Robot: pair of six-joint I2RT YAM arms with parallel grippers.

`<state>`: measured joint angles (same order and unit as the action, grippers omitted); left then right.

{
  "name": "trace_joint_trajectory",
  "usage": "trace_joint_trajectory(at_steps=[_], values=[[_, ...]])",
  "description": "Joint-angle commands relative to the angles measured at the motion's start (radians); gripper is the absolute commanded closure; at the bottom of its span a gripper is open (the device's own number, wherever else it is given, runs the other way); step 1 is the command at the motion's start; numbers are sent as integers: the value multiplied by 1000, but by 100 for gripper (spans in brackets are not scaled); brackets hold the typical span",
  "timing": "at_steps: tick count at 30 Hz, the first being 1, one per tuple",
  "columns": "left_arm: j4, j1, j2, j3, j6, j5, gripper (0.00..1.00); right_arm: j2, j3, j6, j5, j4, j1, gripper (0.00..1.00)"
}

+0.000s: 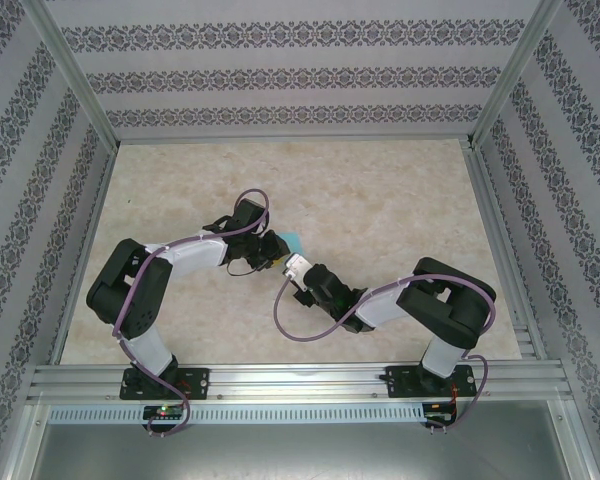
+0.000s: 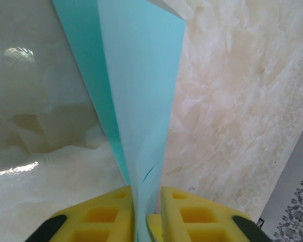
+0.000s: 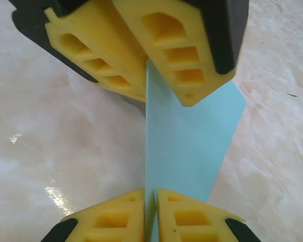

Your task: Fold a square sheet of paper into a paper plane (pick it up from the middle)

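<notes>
the turquoise paper (image 2: 141, 75) is thin and very light, and already folded into at least two layers. i judge it soft and easy to crumple, and it may tear if the two arms pull apart. the creased edge should be a bit stiffer than the loose flaps, so that is the better place to hold it. the paper seems lifted a little above the marble-look table (image 1: 400, 200), near its middle, standing on edge between the two grippers. the left gripper (image 2: 146, 201) has its yellow fingers closing on the narrow end of the paper, which widens away from it. the right gripper (image 3: 150, 199) is at the opposite edge, its fingers slightly open around the sheet. seen from above, both arms reach inward with bent elbows and their wrists meet almost nose to nose, the left one slightly farther from the bases. the foam-like pads look grippy, so slipping seems less likely than tearing.
</notes>
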<state>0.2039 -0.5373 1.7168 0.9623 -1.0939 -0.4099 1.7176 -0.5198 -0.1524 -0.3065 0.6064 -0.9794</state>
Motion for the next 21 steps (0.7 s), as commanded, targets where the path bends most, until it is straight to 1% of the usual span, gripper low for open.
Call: trace_joint_trajectory(at_steps=[1,3,6,14,19,21], values=[[-5,6,-2,-6,-7,-9,86,-2,-20,13,30,6,10,82],[-6,6,-8,-9,-7,-13,91,14,-38,17,27,-1,13,81],[-4,6,-17,-13,-7,-13,92,44,-48,10,8,34,21,79],[-9,6,-20,-20,-15,-22,93,97,-91,-6,-15,65,35,78],[6,7,-23,-17,-8,-10,92,91,-85,13,-2,84,37,82],[16,13,-28,-15,0,-2,90,83,-76,28,21,86,42,83]])
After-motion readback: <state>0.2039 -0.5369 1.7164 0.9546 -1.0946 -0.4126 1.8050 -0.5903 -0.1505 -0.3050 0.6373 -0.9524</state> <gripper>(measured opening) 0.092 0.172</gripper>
